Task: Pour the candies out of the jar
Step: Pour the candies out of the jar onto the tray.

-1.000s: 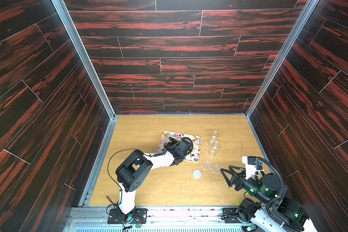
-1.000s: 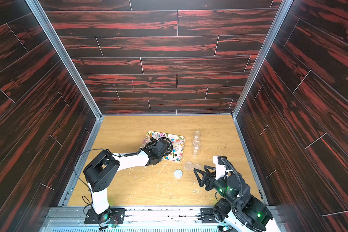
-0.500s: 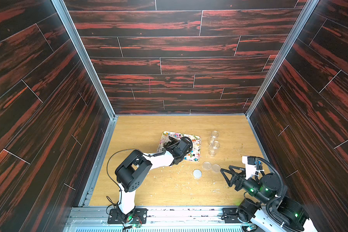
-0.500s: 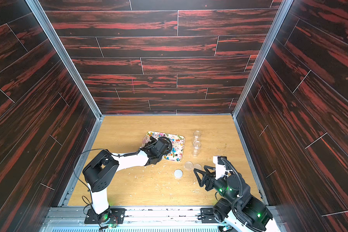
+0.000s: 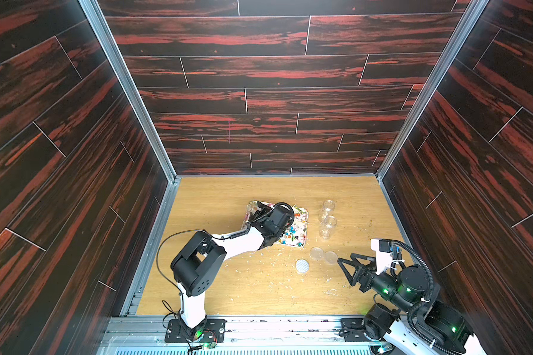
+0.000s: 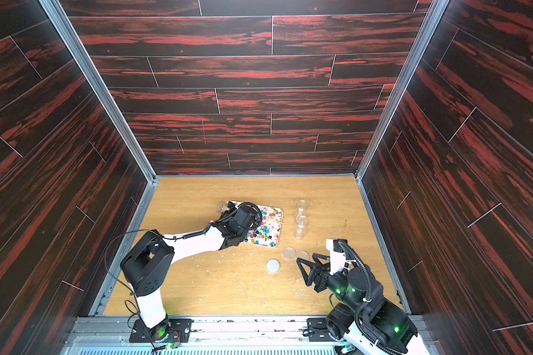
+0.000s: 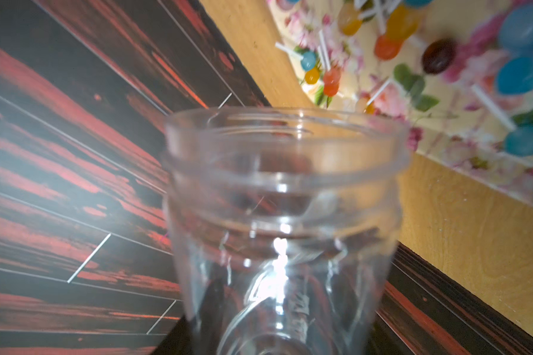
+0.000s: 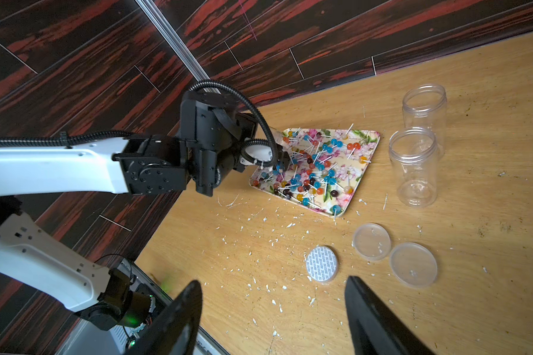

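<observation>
My left gripper (image 5: 258,212) is shut on a clear plastic jar (image 7: 283,190), which looks empty in the left wrist view. In both top views the jar (image 6: 221,206) hangs over the far left corner of the flower-print tray (image 5: 304,215), mouth pointing away from the gripper. The candies (image 8: 314,172), tiny coloured balls on pale sticks, lie spread over the tray (image 8: 370,144) and show in both top views (image 6: 262,232). My right gripper (image 8: 273,284) stands open over bare table at the front right (image 5: 346,259), far from the tray.
Two empty clear jars (image 8: 425,104) (image 8: 413,166) stand right of the tray. Two clear lids (image 8: 371,241) (image 8: 413,264) and a white-lined lid (image 8: 321,264) lie in front of them. Pale crumbs litter the wooden table (image 5: 259,285). Dark walls enclose three sides.
</observation>
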